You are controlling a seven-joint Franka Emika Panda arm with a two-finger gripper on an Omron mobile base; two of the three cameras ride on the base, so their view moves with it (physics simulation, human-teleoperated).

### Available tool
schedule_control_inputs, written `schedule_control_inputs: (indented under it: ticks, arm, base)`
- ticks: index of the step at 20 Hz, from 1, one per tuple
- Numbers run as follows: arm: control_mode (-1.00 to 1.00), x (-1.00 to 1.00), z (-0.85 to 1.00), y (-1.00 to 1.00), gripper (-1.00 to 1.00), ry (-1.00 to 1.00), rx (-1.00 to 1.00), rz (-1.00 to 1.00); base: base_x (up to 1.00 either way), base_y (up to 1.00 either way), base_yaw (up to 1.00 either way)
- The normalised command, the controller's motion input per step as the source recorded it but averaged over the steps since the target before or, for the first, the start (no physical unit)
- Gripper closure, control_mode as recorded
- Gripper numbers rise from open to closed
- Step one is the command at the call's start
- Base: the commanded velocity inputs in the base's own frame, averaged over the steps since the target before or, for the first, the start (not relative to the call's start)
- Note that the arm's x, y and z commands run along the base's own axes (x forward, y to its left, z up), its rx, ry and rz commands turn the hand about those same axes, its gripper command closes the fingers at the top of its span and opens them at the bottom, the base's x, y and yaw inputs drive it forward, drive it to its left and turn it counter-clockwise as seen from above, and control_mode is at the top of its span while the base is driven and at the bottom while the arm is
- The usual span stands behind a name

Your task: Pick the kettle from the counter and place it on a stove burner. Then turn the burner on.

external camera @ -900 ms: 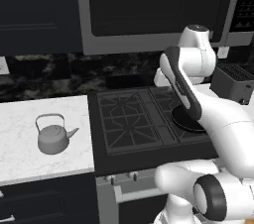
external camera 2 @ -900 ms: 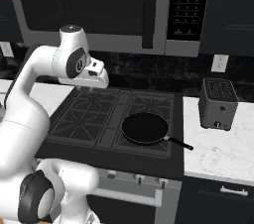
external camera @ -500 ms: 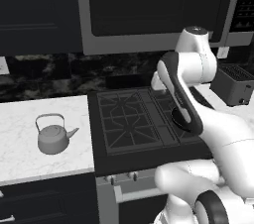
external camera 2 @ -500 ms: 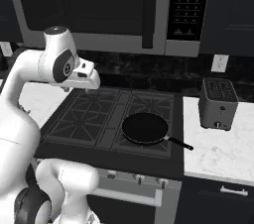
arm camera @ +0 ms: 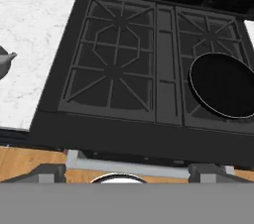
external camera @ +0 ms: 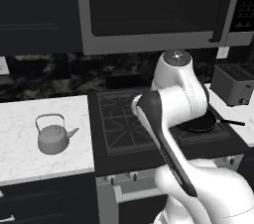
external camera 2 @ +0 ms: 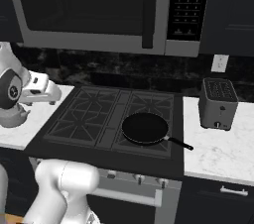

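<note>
The grey kettle (external camera: 52,138) stands upright on the white marble counter (external camera: 20,114), left of the stove, with its spout pointing right. In the hand view its spout and part of its body show at the left edge. My gripper (arm camera: 126,171) hangs high above the stove's front edge, open, its fingertips (arm camera: 47,171) far apart with nothing between them. In the right base view my hand (external camera 2: 39,90) hovers over the counter's edge beside the stove, and the kettle (external camera 2: 15,116) is partly hidden behind the arm. The front-left stove burner (arm camera: 111,72) is bare.
A round black frying pan (arm camera: 223,91) sits on the front-right burner, its handle (external camera 2: 179,143) pointing right. A silver toaster (external camera 2: 218,104) stands on the right counter. A microwave (external camera 2: 99,10) hangs above the stove, and my own arm (external camera: 163,134) blocks much of the stove in the left base view.
The arm has swung left, carrying the hand from over the stove's back left towards the counter side. The jaws have opened wide. Kettle and pan have not moved.
</note>
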Motion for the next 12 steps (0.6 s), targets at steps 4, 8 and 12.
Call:
schedule_control_inputs:
  ticks: [4, 8, 12]
  arm:
    - [-1.0, -0.93, 0.0, 1.0, -1.0, -0.13, -0.14, 0.2]
    - [-1.0, -0.78, -0.06, 1.0, -1.0, -0.12, -0.11, 0.24]
    - [-1.0, -0.61, -0.14, 1.0, -1.0, -0.13, -0.07, 0.3]
  base:
    - [0.0, 0.0, 0.0]
    - [0.0, 0.0, 0.0]
    - [0.0, 0.0, 0.0]
